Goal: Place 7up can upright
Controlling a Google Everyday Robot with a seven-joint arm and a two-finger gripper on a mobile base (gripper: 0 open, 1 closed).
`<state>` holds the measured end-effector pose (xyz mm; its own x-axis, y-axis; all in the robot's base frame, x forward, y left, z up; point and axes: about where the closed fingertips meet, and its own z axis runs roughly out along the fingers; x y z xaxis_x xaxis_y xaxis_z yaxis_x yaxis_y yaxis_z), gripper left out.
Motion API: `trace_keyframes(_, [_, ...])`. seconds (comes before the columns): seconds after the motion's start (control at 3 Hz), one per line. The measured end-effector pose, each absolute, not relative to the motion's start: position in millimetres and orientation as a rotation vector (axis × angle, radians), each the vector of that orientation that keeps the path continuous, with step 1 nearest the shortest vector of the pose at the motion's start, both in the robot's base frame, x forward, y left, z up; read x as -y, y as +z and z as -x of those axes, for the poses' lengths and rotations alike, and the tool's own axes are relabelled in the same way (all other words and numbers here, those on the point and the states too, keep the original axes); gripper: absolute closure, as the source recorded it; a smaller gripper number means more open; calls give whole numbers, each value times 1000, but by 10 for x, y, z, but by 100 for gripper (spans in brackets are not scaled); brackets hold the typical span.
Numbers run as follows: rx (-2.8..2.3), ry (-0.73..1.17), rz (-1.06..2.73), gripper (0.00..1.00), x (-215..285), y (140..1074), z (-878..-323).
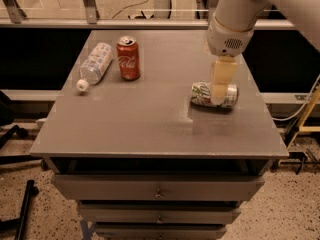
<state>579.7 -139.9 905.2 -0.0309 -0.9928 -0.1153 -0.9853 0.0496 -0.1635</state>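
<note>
The 7up can (201,94) lies on its side on the desk (150,119), out toward 3 o'clock from the middle of the top and not far from the right edge. Its long axis runs roughly along the 9-to-3 line, and its green lettering faces the camera. The gripper (219,91) hangs straight down from the pale arm that enters at about 1 o'clock. Its cream tip crosses the can's middle, so it sits over or against the can's body. Whether the gripper is spread around the can, closed on it, or only hovering in front of it cannot be told from this view. Well apart from this, a red Coca-Cola can (128,59) stands upright at about 11 o'clock on the desk. A clear plastic bottle (95,64) lies just beside it toward 10 o'clock, with its white cap pointing toward the front left. Neither looks to be in the way. As for progress, the task appears to be at the reach-and-grasp stage. The gripper is at the can, but the can is flat on the surface and shows no sign of being lifted or tilted. By my reading, nearly all of the work is left: getting a firm hold across the can's body, raising it clear, turning it so one flat end faces down, setting it on the open surface nearby, and letting go without tipping it.
</note>
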Motion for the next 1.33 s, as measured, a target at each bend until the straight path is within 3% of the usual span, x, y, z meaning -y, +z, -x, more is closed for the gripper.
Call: trace_keyframes(1.33, [-2323,-95,2120,0,1158,8475,-5893])
